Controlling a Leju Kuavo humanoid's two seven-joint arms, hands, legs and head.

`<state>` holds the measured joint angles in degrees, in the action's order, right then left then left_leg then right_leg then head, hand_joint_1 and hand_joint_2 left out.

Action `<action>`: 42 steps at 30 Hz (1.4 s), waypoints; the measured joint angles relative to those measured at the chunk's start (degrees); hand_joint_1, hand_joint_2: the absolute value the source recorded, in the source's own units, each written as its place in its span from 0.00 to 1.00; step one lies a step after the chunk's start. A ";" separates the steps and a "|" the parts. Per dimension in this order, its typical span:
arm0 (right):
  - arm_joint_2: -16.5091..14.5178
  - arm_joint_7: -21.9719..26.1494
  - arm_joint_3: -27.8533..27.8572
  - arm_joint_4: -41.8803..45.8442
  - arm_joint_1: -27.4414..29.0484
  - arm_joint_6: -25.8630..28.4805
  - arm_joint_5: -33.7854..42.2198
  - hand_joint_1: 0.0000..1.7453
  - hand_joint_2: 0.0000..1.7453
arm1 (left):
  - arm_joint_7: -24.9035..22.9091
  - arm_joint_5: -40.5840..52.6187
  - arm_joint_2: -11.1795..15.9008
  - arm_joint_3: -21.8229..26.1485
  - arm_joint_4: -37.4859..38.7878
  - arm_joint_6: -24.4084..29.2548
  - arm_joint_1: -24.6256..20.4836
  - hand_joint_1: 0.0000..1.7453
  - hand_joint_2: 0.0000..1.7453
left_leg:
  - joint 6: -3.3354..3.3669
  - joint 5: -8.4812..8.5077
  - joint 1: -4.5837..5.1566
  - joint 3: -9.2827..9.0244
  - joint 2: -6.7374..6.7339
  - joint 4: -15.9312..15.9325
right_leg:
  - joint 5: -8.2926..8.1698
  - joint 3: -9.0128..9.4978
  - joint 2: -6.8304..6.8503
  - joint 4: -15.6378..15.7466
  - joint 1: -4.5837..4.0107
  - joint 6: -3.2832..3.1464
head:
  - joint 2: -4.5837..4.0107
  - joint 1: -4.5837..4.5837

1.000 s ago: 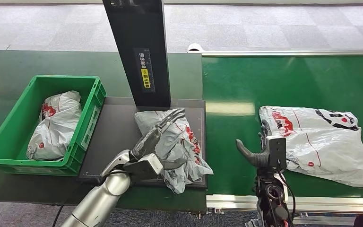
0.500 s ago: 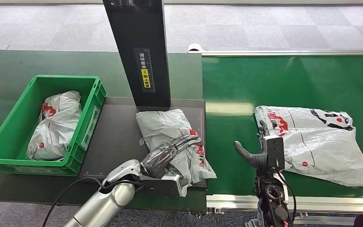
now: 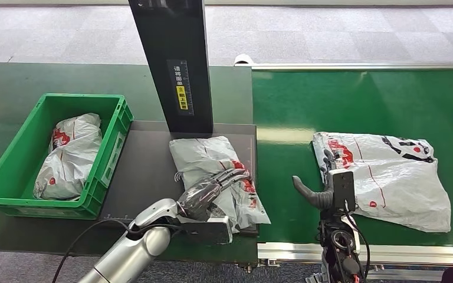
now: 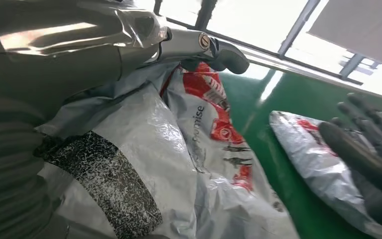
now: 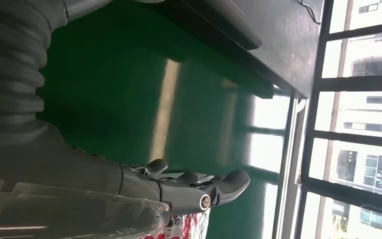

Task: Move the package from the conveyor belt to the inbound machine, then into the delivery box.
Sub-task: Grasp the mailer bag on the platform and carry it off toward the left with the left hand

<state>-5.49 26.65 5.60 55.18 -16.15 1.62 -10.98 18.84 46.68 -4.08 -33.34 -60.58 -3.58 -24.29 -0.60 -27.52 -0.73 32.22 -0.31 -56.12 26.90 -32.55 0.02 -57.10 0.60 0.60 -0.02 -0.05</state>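
Note:
A grey package [image 3: 203, 154] with red print lies flat on the black platform [image 3: 144, 171] of the inbound machine, below its dark column [image 3: 174, 59]. My left hand [image 3: 209, 191] rests on the package's near part, fingers [image 4: 199, 45] stretched straight over the wrinkled package [image 4: 179, 149]. A second, larger package [image 3: 389, 177] lies on the green conveyor belt [image 3: 360, 100]. My right hand [image 3: 321, 188] hovers open at that package's left edge, thumb out to the left; the left wrist view also catches this right hand [image 4: 368, 144] next to the second package [image 4: 303, 144].
The green delivery box [image 3: 9, 147] stands left of the platform and holds one grey package [image 3: 71, 153]. The platform's bare left half lies between the box and my left hand. A metal rail [image 3: 389, 252] borders the belt's near side.
My left hand has slid from the package's middle toward its near edge, and the package now lies flatter. The second package has drifted left along the belt. My right hand has held still.

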 joint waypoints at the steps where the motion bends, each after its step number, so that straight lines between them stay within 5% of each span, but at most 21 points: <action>1: -0.03 0.90 0.03 0.25 0.16 -0.42 -0.08 0.00 1.00 | -1.21 1.09 -0.04 -0.03 0.55 1.37 -0.24 0.00 0.00 | 0.00 0.00 0.00 0.00 0.00 0.00 | 0.00 0.00 0.00 0.00 0.00 0.00 | 0.01 0.01; 11: -1.61 3.26 0.18 5.77 2.71 -2.17 -0.89 0.00 1.00 | -20.31 14.80 -2.20 5.45 5.60 20.87 -2.14 0.02 0.00 | 0.00 0.00 -0.01 -0.02 -0.03 0.01 | 0.00 0.00 0.00 -0.01 -0.01 -0.01 | 0.01 0.01; 12: -1.76 3.14 0.19 5.91 2.78 -2.20 -0.91 0.00 1.00 | -21.76 17.04 -2.36 6.05 6.31 21.16 -2.33 0.14 0.00 | 0.00 0.00 -0.01 -0.02 -0.03 0.01 | 0.00 0.01 0.00 -0.01 -0.01 -0.01 | 0.01 0.01; 15: -2.07 2.92 0.23 6.02 2.90 -2.29 -0.94 0.00 1.00 | -22.86 20.17 -2.95 7.48 8.52 20.87 -2.59 0.71 0.00 | 0.00 0.00 -0.01 -0.02 -0.04 0.01 | 0.00 0.01 0.00 -0.01 -0.01 0.00 | 0.01 -0.01; 21: -2.29 2.88 0.27 6.16 3.19 -2.38 -0.99 0.00 1.00 | -22.86 21.26 -3.77 8.98 10.91 20.85 -3.22 0.99 0.00 | 0.00 0.00 0.00 -0.05 -0.02 0.00 | 0.00 0.05 0.00 0.00 0.00 0.00 | 0.00 0.00; 34: -2.40 2.86 0.34 7.11 3.98 -2.85 -0.99 0.00 1.00 | -19.44 21.46 -4.02 10.19 11.30 20.77 -3.43 1.00 0.00 | 0.00 0.00 0.00 -0.08 -0.01 0.01 | 0.00 0.09 0.00 0.00 0.00 0.00 | 0.01 0.00; 42: -2.47 2.86 0.43 7.18 4.10 -2.86 -0.85 0.00 1.00 | -5.48 10.51 -4.73 12.53 6.94 34.28 -1.48 1.00 0.00 | 0.00 0.00 0.00 -0.05 -0.01 0.00 | 0.00 0.05 0.00 -0.01 -0.01 0.00 | 0.01 0.00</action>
<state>-7.96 29.51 6.03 62.36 -12.05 -1.25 -11.83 13.35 57.19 -8.80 -20.81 -53.64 30.70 -25.77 -0.60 -27.52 -0.74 32.18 -0.32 -56.12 26.90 -32.50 0.02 -57.11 0.59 0.60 -0.01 -0.05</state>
